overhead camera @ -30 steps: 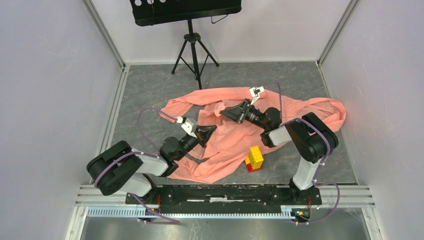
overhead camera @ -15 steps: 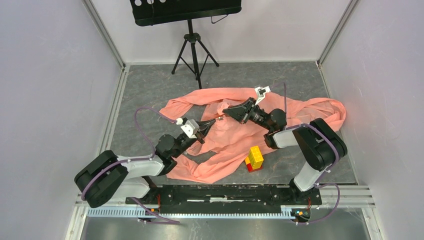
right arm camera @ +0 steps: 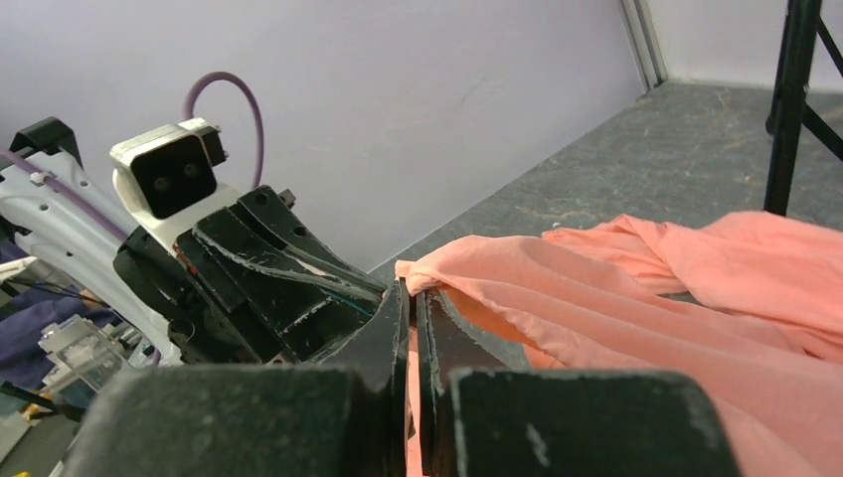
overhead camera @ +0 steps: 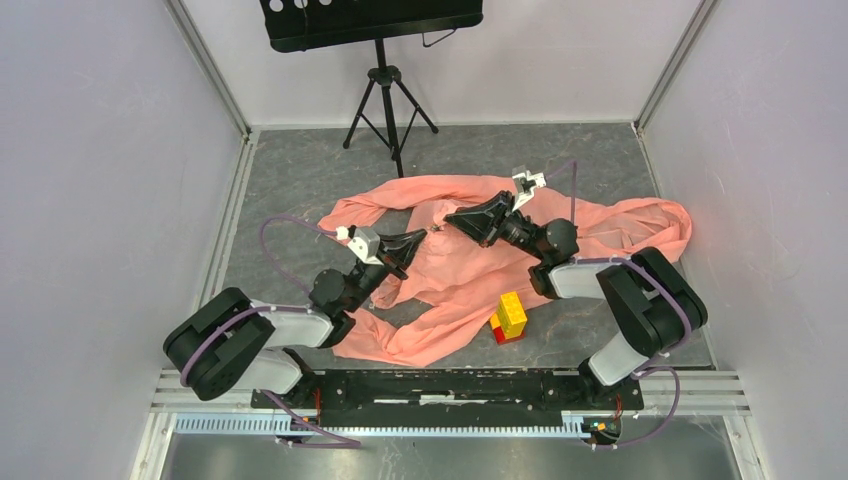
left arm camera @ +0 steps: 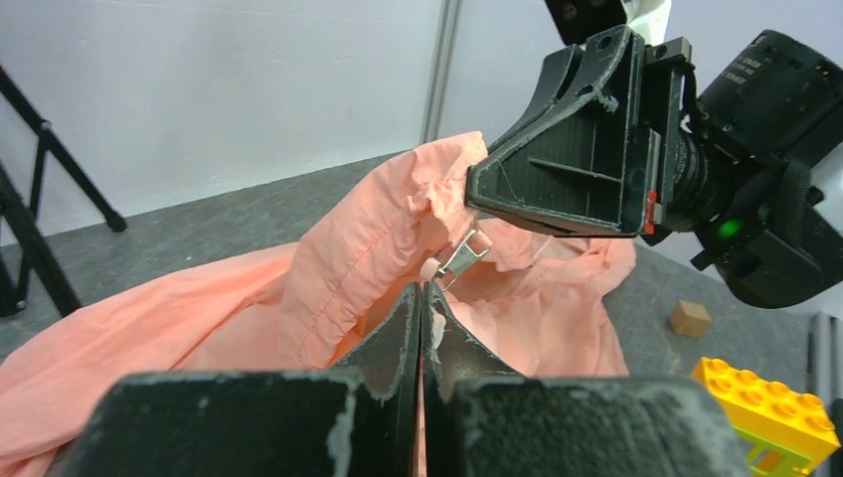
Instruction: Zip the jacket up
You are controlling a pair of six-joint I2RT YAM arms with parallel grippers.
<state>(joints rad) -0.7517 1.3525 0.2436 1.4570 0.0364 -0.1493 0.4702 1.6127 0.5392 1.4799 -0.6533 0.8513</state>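
The salmon-pink jacket lies crumpled across the middle of the grey floor, sleeves spread left and right. My left gripper is shut at the tip of the jacket's zipper pull; in the left wrist view the small metal pull hangs just beyond its fingertips. My right gripper faces it from the right, shut on the jacket's edge, which shows pinched between its fingers in the right wrist view. The two grippers' tips nearly meet, the right one holding the fabric raised off the floor.
A yellow-and-red block stack stands on the floor by the jacket's near right edge. A small tan cube lies near it. A black tripod stand stands at the back. White walls close in both sides.
Both grippers moved a little toward the back with the fabric held in the right one. The left arm's gripper rose; the right gripper stretched slightly farther back.
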